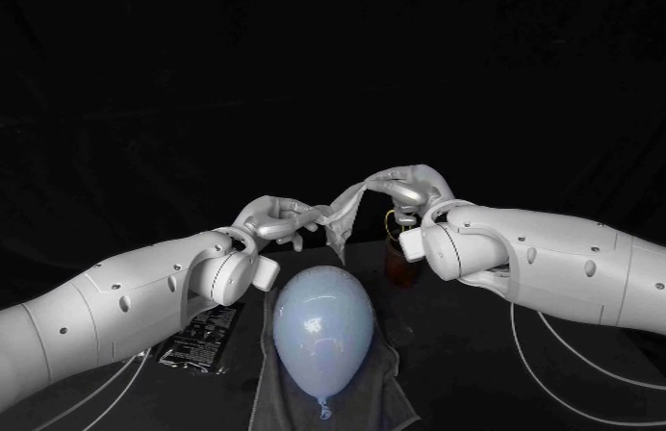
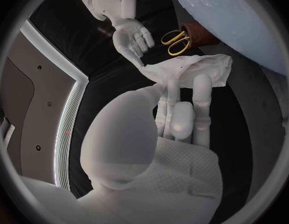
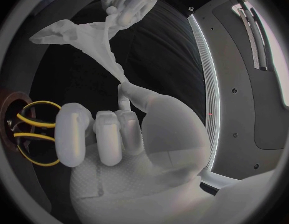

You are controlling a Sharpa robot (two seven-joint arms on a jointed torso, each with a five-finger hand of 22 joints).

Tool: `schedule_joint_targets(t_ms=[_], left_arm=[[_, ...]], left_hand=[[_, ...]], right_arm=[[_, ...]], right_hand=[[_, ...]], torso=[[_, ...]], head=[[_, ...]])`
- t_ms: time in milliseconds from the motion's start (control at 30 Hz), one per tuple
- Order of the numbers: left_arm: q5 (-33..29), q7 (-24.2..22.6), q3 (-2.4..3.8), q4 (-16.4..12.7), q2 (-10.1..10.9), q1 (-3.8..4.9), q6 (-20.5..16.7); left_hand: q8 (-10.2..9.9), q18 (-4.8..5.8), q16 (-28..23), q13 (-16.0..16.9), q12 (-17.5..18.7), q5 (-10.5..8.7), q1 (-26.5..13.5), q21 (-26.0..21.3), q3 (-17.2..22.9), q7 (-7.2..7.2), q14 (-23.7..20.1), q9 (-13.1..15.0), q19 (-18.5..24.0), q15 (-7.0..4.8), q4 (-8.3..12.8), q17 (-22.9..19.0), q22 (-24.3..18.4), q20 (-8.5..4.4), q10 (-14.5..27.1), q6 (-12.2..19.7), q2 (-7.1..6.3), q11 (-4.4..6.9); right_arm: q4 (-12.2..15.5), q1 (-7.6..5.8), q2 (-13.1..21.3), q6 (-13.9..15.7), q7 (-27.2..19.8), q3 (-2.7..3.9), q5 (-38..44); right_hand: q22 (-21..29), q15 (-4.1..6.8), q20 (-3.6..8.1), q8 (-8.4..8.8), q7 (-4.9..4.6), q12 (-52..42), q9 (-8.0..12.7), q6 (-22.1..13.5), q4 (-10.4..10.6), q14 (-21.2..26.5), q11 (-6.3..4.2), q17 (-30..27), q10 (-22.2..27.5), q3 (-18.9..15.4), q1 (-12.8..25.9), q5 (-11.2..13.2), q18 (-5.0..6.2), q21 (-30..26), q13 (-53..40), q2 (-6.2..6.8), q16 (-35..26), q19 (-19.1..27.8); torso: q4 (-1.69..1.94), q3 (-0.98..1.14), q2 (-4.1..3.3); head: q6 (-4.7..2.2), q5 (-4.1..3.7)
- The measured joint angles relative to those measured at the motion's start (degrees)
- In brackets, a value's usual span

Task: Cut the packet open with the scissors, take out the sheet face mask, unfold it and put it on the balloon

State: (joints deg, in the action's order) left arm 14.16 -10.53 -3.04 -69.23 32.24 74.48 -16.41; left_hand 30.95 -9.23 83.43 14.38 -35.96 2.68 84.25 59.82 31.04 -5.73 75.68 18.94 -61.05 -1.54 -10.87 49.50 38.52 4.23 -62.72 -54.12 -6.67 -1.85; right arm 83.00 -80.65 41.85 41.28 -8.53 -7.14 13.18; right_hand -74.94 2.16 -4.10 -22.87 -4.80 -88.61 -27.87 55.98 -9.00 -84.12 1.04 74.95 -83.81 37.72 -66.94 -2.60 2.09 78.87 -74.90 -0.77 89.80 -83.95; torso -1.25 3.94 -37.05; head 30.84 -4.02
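Head view counts one pale blue balloon [image 1: 323, 327], one sheet mask [image 1: 347, 203], one packet [image 1: 204, 340] and two hands: the left hand [image 1: 278, 221] and the right hand [image 1: 412, 192] each pinch an end of the crumpled mask, which hangs between them above the balloon's far end. One pair of yellow-handled scissors [image 2: 175, 41] stands in a brown holder [image 2: 199, 31] near the balloon. The balloon lies on a dark cloth [image 1: 392, 378] on the black table [image 1: 472, 402], and the packet lies flat beside it.

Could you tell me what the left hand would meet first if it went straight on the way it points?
Past the mask it holds, the left hand would probably meet the scissors first, though depth is unclear; the right hand is just beside that line.
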Motion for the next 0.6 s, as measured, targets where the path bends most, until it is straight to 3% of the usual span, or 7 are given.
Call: schedule_joint_targets(t_ms=[100, 167, 200, 433, 600], left_arm=[[-1.55, 0.42, 0.27, 0.17, 0.52, -0.01, 0.01], [-2.41, 0.74, 0.45, 0.23, 0.82, -0.01, -0.02], [-2.84, 0.9, 0.52, 0.24, 0.94, -0.01, -0.05], [-6.08, 1.66, 0.84, -0.05, 1.37, 0.02, -0.38], [-8.18, 1.84, 1.16, 0.21, 1.16, 0.01, -0.77]], left_hand=[[0.94, 0.0, 0.0, 0.62, -0.61, 0.0, -3.4, 0.66, 4.39, 0.0, 0.0, 0.0, 0.88, 0.0, 2.39, 0.11, 0.6, 0.09, 0.0, 0.0, -1.16, 0.0], [1.13, 0.0, 0.22, 0.84, -0.9, 0.0, -4.58, 0.66, 4.73, 0.0, 0.0, 0.01, 1.41, 0.0, 2.27, 0.19, 0.64, 0.0, 0.0, 0.0, -1.38, 0.0], [1.17, 0.0, 0.22, 0.91, -0.98, -0.01, -5.14, 0.66, 6.45, 0.0, 0.0, 0.01, 1.58, 0.0, 3.97, 0.21, 0.61, -0.03, 0.0, 0.0, -1.68, 0.0], [1.64, 0.02, 0.22, 1.27, -1.27, -0.03, -7.43, 0.66, 8.62, 0.01, 0.0, 0.01, 2.3, 0.01, 5.84, 0.29, 0.58, 0.07, -0.19, 0.02, -2.01, 0.17], [1.64, 0.02, 0.22, 1.31, -1.27, -0.04, -7.67, 0.66, 8.66, 0.09, 0.0, 0.01, 2.41, 0.01, 5.89, -0.09, 0.47, -0.03, -0.19, 0.11, -1.8, 0.17]], right_arm=[[0.05, 0.28, 1.27, 0.44, 0.6, -0.3, 0.24], [0.05, 0.38, 1.83, 0.78, 1.05, -0.45, 0.49], [0.04, 0.43, 2.01, 0.93, 1.29, -0.53, 0.62], [-0.49, 1.03, 2.21, 1.9, 3.15, -0.9, 1.85], [-1.46, 1.5, 1.52, 2.38, 4.13, -0.98, 2.49]], right_hand=[[0.01, 0.0, 0.0, 0.0, 0.0, 0.0, 0.0, 0.0, 0.0, 0.0, 0.0, 0.0, 0.0, 0.0, 0.0, 0.0, 0.0, 0.0, -0.01, 0.0, 0.0, 0.0], [0.03, 0.0, 0.0, 0.0, 0.0, 0.0, 0.0, 0.0, 0.0, 0.0, 0.0, 0.0, 0.0, 0.0, 0.0, 0.01, 0.0, 0.0, -0.01, 0.0, 0.0, 0.01], [0.03, 0.0, 0.05, 0.0, 0.01, 0.0, 0.0, -0.01, 0.0, 0.0, 0.0, 0.0, 0.0, 0.0, 0.0, 0.04, 0.0, 0.0, -0.02, 0.0, 0.0, 0.07], [0.02, 0.0, 0.2, -0.02, 0.06, 0.1, 0.0, 0.04, 0.0, 0.0, -0.23, 0.0, -0.23, -0.01, 0.0, 0.09, 0.0, 0.0, -0.04, 0.01, -0.03, -0.04], [0.01, -0.01, 0.2, -0.52, 0.07, -0.1, 0.0, 0.03, 0.01, 0.01, -0.23, -0.03, -0.22, 0.0, 0.01, 0.17, 0.0, 0.0, -0.05, 0.01, -0.05, -0.04]], torso=[[0.01, 0.0, 0.01], [0.0, -0.01, 0.02], [0.0, 0.02, 0.02], [-0.01, 0.07, 0.11], [-0.01, 0.05, 0.1]], head=[[0.2, 0.18], [0.27, 0.2], [0.3, 0.2], [0.43, 0.27], [0.4, 0.3]])
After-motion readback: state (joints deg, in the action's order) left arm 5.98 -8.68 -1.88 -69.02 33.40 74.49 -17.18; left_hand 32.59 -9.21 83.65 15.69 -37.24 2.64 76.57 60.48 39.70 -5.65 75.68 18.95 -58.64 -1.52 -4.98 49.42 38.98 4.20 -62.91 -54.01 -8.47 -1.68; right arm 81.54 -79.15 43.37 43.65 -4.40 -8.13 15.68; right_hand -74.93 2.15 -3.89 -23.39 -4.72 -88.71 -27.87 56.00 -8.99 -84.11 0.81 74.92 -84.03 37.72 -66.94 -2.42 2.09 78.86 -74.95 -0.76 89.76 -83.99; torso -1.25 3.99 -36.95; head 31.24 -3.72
